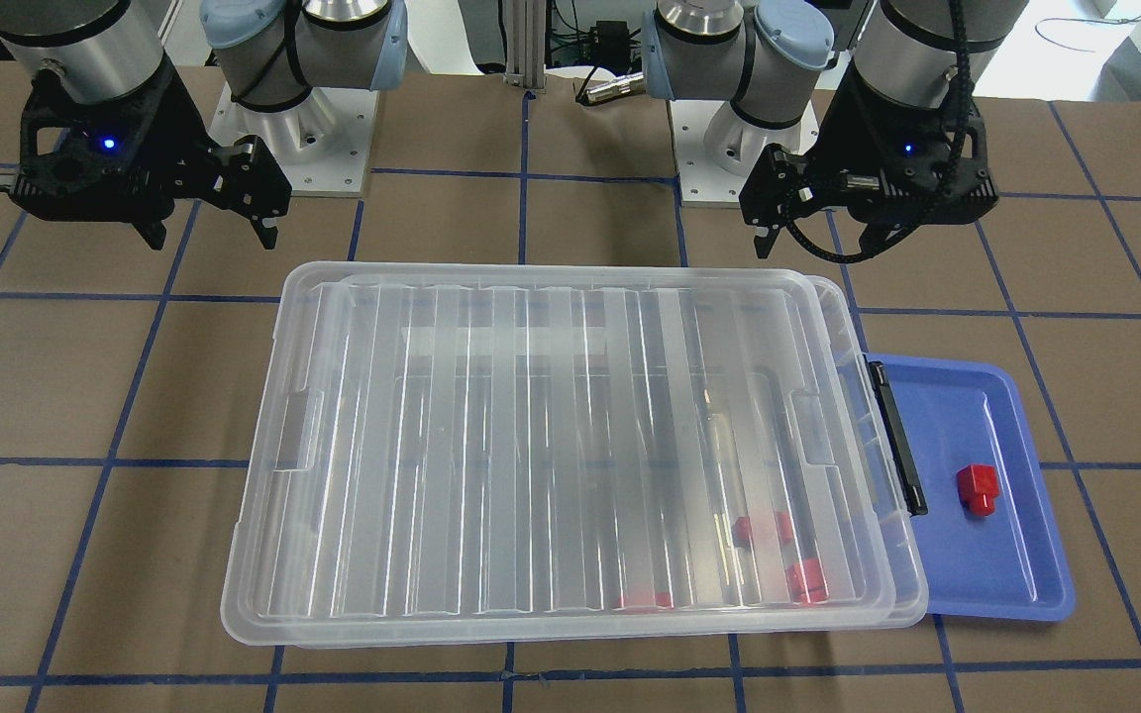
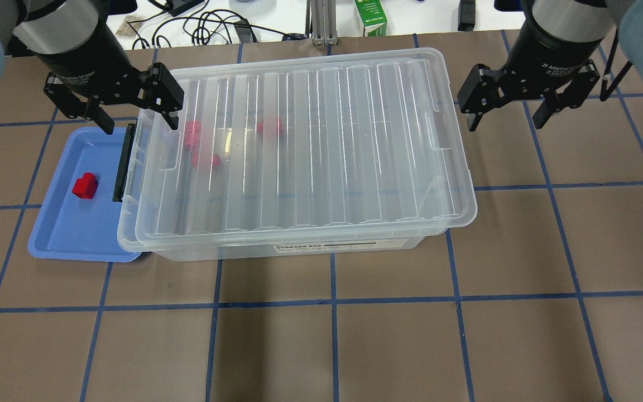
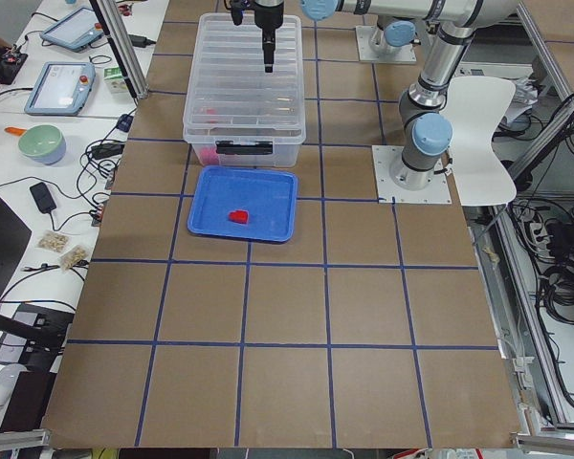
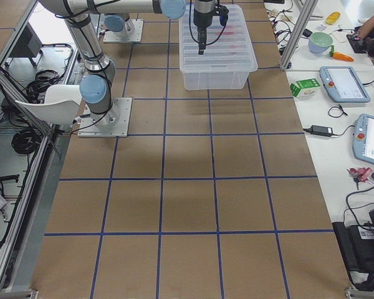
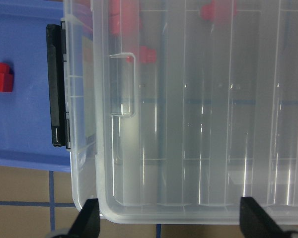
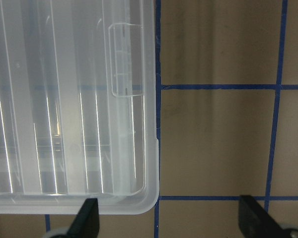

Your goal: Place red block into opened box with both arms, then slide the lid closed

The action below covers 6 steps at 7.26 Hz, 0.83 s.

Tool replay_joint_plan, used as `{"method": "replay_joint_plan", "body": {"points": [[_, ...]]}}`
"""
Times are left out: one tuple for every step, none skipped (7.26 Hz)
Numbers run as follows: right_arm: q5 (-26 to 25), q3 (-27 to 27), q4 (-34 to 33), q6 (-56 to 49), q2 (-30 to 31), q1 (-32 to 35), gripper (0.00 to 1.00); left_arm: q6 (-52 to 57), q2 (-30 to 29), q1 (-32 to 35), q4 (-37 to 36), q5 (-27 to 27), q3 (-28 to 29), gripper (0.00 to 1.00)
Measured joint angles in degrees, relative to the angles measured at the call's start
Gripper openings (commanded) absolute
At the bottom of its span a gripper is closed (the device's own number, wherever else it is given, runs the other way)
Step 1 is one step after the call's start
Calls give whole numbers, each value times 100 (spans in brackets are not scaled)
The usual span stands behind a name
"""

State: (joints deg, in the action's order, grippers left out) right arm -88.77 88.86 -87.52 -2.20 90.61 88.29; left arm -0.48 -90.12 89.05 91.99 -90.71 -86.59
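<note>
The clear box [image 2: 299, 249] stands mid-table with the ribbed lid [image 2: 310, 139] lying on it. The lid is shifted slightly toward my right, so a narrow strip stays uncovered at the black latch [image 2: 123, 162] end. Three red blocks [image 2: 192, 134] show blurred through the lid. Another red block [image 2: 85, 186] [image 1: 977, 489] lies on the blue tray [image 2: 70, 234] beside the latch. My left gripper [image 2: 138, 124] [image 5: 171, 220] hovers open over the box's near-left corner. My right gripper [image 2: 504, 123] [image 6: 169, 220] hangs open just past the lid's right end, holding nothing.
The blue tray [image 1: 1006, 579] touches the box's latch end. Both arm bases [image 1: 293, 139] are bolted to the table behind the box. Cables and a green carton [image 2: 372, 17] sit beyond the far table edge. Blue tape lines grid the brown tabletop.
</note>
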Motion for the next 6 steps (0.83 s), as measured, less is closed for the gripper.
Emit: {"method": "replay_joint_plan", "body": {"points": [[0, 0, -1, 0, 0, -1, 100, 30, -17, 13, -2, -33, 14, 100], [2, 0, -11, -4, -2, -1, 100, 49, -38, 41, 1, -29, 25, 100], [4, 0, -44, -12, -11, -2, 100, 95, -43, 54, 0, -27, 18, 100], [2, 0, -67, -14, -19, -12, 100, 192, -40, 57, -5, -24, 4, 100], [-1, -1, -74, 12, -23, -20, 100, 276, -32, 59, -11, -10, 3, 100], [0, -5, -96, 55, -24, -20, 100, 300, -28, 59, -13, 1, -2, 100]]}}
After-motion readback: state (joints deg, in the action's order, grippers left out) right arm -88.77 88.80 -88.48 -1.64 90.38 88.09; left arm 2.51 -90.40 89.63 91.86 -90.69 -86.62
